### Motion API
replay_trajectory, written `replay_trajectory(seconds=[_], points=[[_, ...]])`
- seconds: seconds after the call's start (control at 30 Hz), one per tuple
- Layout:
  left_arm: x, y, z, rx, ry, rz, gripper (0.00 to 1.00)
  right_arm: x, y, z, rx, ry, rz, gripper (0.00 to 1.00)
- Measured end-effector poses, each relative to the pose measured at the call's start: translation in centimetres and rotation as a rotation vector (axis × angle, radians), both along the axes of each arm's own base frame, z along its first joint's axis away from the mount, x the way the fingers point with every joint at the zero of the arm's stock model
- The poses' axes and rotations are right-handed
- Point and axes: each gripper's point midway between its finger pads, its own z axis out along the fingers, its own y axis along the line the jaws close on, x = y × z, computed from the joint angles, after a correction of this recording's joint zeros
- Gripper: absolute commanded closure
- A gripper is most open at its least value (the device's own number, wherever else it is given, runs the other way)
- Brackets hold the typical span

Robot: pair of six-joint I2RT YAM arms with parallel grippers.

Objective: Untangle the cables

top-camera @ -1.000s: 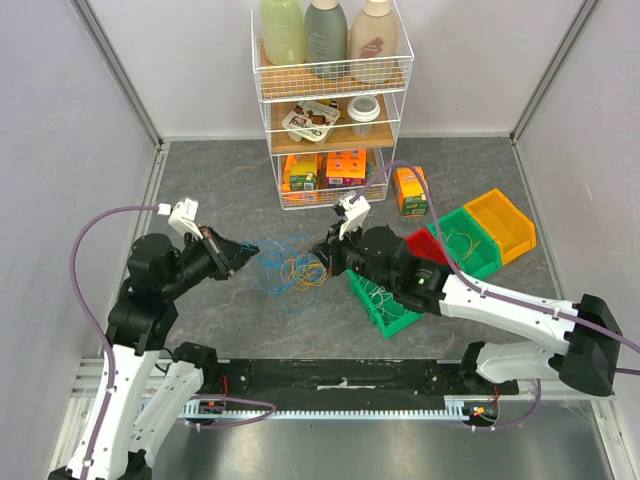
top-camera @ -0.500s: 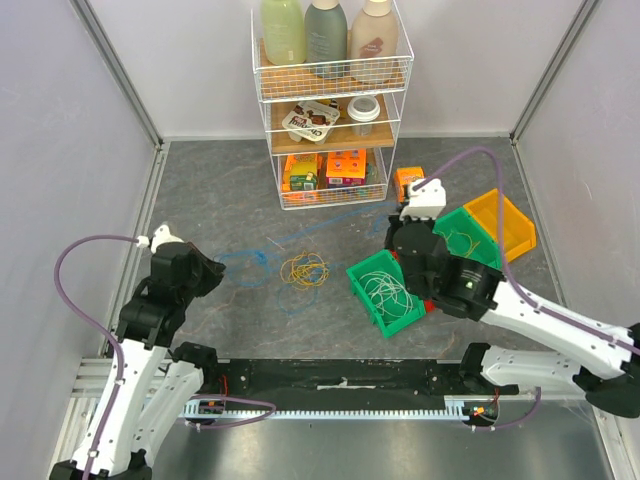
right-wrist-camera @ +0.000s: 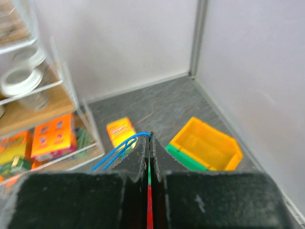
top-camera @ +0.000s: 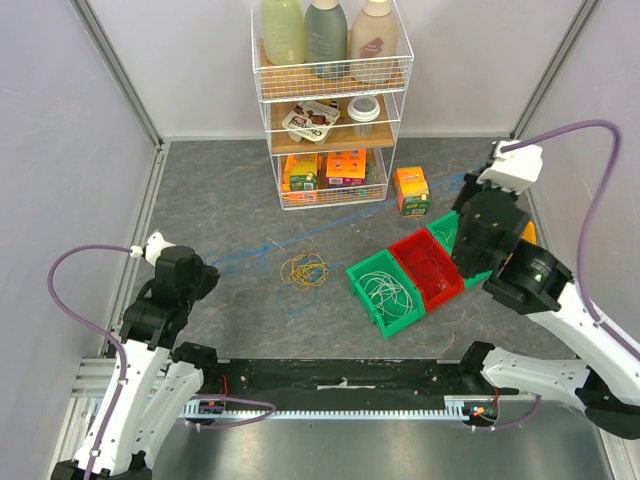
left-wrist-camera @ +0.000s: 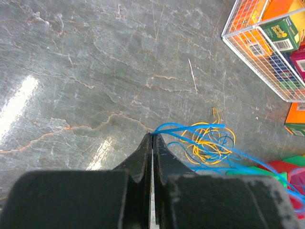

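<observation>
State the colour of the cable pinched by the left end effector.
The cable is blue; the left wrist view shows it best.

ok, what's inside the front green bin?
Loose white cables lie in the front green bin. Nothing else shows; whatever sits under the loops is covered.

White-and-black arms [top-camera: 150,320] trailing thick purple hoses [top-camera: 90,248].

The left gripper [left-wrist-camera: 152,136] has drawn back from the heap and the right gripper [right-wrist-camera: 148,136] has swung up and far off; the blue cable [left-wrist-camera: 171,126], bunched between their tips a second ago, now stretches from one to the other; the yellow cable [top-camera: 304,269] is left alone ahead of the left tips.
</observation>
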Motion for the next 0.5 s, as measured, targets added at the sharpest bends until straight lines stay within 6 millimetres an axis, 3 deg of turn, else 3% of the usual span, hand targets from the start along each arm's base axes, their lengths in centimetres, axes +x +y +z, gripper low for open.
replay_trajectory(seconds=[0.1,0.2,0.37,0.5], points=[[0.0,0.4,0.2,0.009,-0.014,0.021,0.98,-0.1,-2.6,2.3,-0.006,-0.018,-0.087,1.0],[0.0,0.6,-0.1,0.018,-0.004,0.027,0.94,0.3,-2.8,3.6,-0.003,-0.022,-0.086,1.0],[0.3,0.0,-0.8,0.014,0.034,-0.003,0.92,2.4,2.5,2.9,0.001,0.005,0.175,1.0],[0.4,-0.1,-1.5,0.021,0.076,-0.006,0.94,4.1,5.7,0.4,-0.054,0.081,0.258,1.0]])
